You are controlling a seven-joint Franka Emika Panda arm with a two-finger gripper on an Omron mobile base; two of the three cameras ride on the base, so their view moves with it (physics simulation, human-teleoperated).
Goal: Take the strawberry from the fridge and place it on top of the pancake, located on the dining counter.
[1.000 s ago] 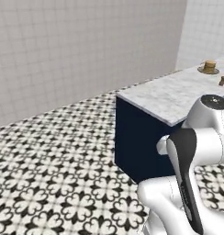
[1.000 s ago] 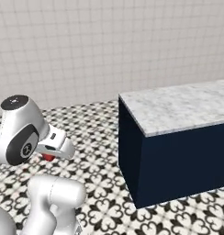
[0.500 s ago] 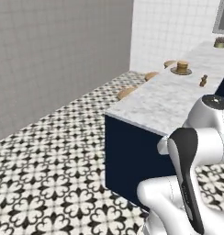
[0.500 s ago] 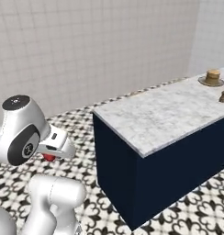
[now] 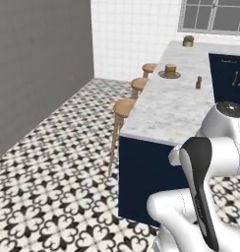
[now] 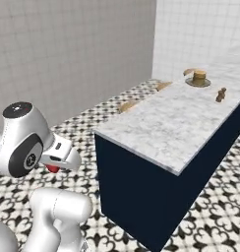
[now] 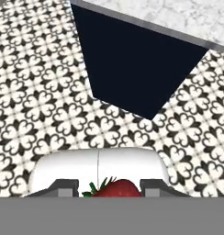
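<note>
i see the long marble-topped dining counter with navy base (image 6: 181,128) stretching away ahead-right of my arm. the tan pancake stack on its beige plate (image 6: 198,78) sits at the far end, well apart from the gripper (image 6: 57,165), which is clamped on the small red strawberry (image 7: 117,188).

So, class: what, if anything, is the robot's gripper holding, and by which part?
The gripper holds the strawberry, pinched by its two sides between the fingers.
</note>
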